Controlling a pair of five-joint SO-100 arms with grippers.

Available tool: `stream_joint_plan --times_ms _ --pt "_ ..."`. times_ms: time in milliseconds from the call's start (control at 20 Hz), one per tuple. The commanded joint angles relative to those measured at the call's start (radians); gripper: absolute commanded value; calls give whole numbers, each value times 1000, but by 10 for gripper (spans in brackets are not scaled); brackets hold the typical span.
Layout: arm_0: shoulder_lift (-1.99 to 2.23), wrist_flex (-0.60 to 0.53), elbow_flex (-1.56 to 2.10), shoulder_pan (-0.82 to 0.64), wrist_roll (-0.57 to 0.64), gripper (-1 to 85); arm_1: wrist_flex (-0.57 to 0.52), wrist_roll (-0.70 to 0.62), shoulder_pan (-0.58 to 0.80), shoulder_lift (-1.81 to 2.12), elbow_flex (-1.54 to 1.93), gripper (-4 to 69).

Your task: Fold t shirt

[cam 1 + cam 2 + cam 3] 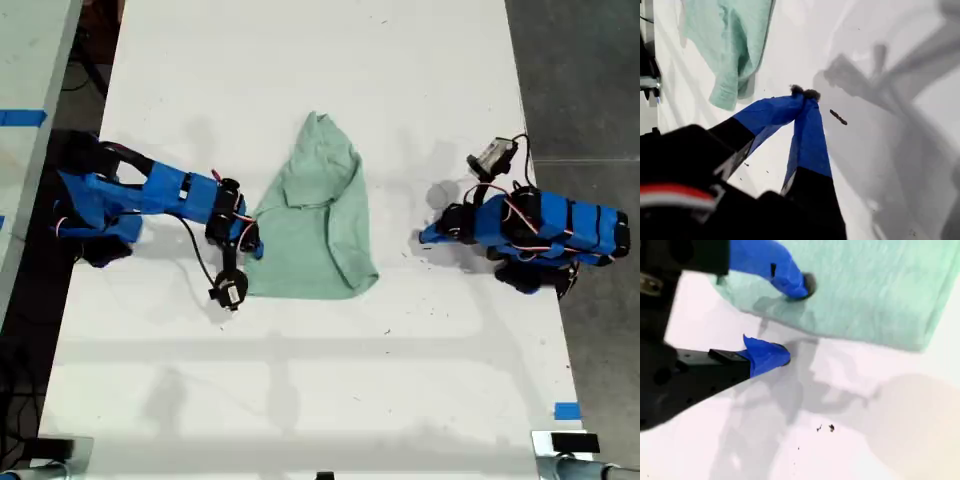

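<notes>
Though half-folded t shirt (318, 215) hides own underside, my second end effector (790, 320) gapes.

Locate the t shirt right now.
The t shirt lies mid-table in the exterior view, between both arms, its edge at my second gripper.

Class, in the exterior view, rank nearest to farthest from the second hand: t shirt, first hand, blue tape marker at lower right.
1. t shirt, touching my second hand, mid-table.
2. my first hand, exterior view's right.
3. blue tape marker, exterior view's lower right corner.
</notes>
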Motion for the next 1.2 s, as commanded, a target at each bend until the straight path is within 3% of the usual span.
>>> stream_joint_plan --times_ms 0,150,350,650,800,900,950,1000,1050,1150 --pt "-54 20 -34 -40 -28 -1 6 6 3 15 57 -17" --pt "-67 80 -75 -54 -32 -1 6 6 3 15 57 -17" --pt "-29 296 -357 -29 -6 -1 6 5 3 15 57 -17" --pt "60 305 -595 -64 175 -1 6 5 5 15 57 -17" --pt "-40 278 -759 -78 238 -1 6 5 6 15 57 -17" --pt "-92 160 -808 -72 288 12 6 5 6 15 57 -17" --pt "-104 83 -808 -66 310 103 6 5 6 15 57 -17" --pt "-110 14 -808 -61 333 250 6 5 5 15 57 -17" --pt "-112 -29 -810 -60 356 304 6 3 5 15 57 -17" --pt "-77 -34 -816 -66 351 248 6 2 5 15 57 -17"
